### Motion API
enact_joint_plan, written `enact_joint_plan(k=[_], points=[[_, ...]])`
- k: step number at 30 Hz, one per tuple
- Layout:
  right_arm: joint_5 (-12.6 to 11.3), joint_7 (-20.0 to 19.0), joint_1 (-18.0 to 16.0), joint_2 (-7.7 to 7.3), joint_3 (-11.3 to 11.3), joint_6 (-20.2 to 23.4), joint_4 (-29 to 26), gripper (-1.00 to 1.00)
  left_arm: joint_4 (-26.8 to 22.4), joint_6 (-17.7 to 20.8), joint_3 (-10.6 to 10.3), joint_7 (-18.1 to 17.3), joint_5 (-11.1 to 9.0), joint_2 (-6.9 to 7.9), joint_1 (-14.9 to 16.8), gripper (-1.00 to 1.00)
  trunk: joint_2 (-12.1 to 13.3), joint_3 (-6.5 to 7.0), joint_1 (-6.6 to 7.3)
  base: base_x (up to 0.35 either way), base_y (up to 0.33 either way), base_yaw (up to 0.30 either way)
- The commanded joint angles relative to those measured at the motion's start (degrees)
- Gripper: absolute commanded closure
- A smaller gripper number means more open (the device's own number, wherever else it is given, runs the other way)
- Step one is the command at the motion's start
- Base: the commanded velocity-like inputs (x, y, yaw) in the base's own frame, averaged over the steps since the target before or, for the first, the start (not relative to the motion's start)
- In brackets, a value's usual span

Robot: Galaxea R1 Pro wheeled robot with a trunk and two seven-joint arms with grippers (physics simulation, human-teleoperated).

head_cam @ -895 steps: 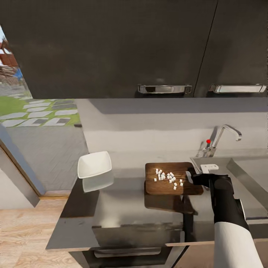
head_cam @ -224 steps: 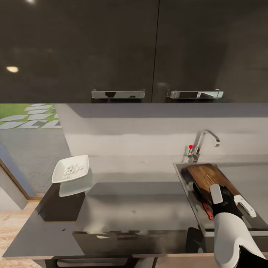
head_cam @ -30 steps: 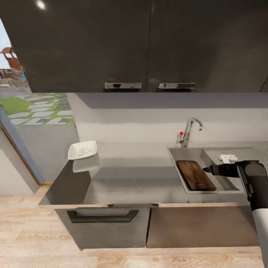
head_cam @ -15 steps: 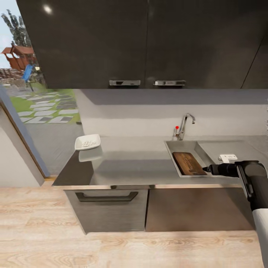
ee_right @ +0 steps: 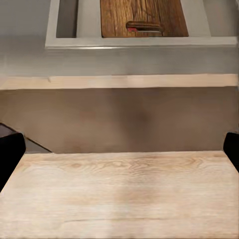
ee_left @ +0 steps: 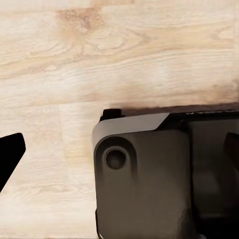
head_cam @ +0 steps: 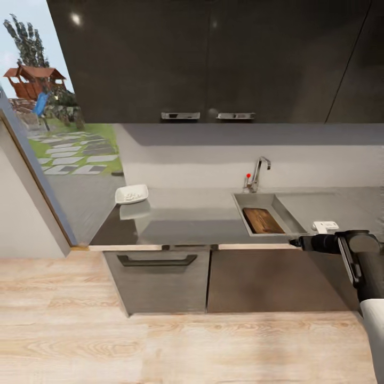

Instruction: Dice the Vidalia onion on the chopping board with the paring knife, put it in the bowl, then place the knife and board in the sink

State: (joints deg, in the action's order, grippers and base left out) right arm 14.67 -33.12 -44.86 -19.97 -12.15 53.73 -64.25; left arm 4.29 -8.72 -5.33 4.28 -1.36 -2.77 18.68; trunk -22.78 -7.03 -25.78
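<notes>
Right gripper [head_cam: 295, 243] wide open and empty, held clear in front of countertop [head_cam: 202, 221]
Left gripper's opening: cannot tell. Judged finished: chopping board [head_cam: 262, 220] lay in sink [head_cam: 290, 226], bowl [head_cam: 131, 193] sat at counter's far end, red-handled paring knife [ee_right: 144, 27] under board; best parked well back

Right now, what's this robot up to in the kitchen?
It seems to be finishing. The board lies in the sink, and the right wrist view shows a bit of the knife under it. The bowl holds white bits on the counter. The right pincer is open, holding nothing, off the counter's front edge.
</notes>
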Motion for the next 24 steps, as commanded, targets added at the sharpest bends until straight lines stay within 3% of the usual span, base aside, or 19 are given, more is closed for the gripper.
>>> enact_joint_plan(k=[1, 6, 8, 11, 16, 20, 22, 23, 24], points=[[0.61, -0.56, -0.05, 0.03, -0.07, 0.14, -0.01, -1.00, 0.28, -0.46, -0.47, 0.25, -0.13, -0.04, 0.13, -1.00, -0.14, -0.13, 0.00, -0.334, 0.000, 0.000], [0.65, -0.49, -0.05, 0.39, -0.07, -0.41, 2.65, -1.00, 0.28, -0.47, -0.47, 0.28, -0.13, -0.04, 0.13, -1.00, -0.14, -0.13, 0.00, -0.320, 0.000, 0.000], [0.75, -0.41, -0.05, 0.63, -0.07, -2.74, 5.77, -1.00, 0.28, -0.48, -0.47, 0.29, -0.13, -0.04, 0.13, -1.00, -0.14, -0.13, 0.00, -0.283, 0.000, 0.000], [0.87, -0.21, -0.05, 0.81, -0.07, -10.94, 13.15, -1.00, 0.21, -0.47, -0.47, 0.30, -0.06, 0.00, 0.13, -1.00, -0.14, -0.13, 0.00, -0.178, 0.000, 0.000], [0.96, -0.03, -0.05, 0.89, -0.10, -30.21, 30.93, -1.00, -0.20, -0.52, -0.54, 0.60, 0.42, 0.19, 0.13, -1.00, -0.14, -0.13, 0.00, -0.034, 0.000, 0.000], [1.04, 0.59, -0.05, 0.78, -0.19, -49.36, 49.49, -1.00, -2.98, -1.08, -0.44, 0.63, 0.55, 0.22, 0.13, -1.00, -0.14, -0.13, 0.00, -0.004, 0.000, 0.000], [1.01, 3.33, 0.33, 0.98, -0.13, -59.71, 57.96, -1.00, -5.54, -1.47, -0.41, 0.67, 0.56, 0.25, 0.13, -1.00, -0.14, -0.13, 0.00, -0.001, 0.000, 0.000], [0.99, 6.85, 2.97, 1.94, -0.10, -66.23, 60.56, -1.00, -7.18, -1.60, -0.40, 0.70, 0.57, 0.32, 0.13, -1.00, -0.14, -0.13, 0.00, 0.000, 0.000, 0.000], [0.98, 9.48, 5.95, 3.02, -0.09, -69.67, 61.54, -1.00, -8.03, -1.65, -0.36, 0.71, 0.57, 0.35, 0.13, -1.00, -0.14, -0.13, 0.00, 0.000, 0.000, 0.000]])
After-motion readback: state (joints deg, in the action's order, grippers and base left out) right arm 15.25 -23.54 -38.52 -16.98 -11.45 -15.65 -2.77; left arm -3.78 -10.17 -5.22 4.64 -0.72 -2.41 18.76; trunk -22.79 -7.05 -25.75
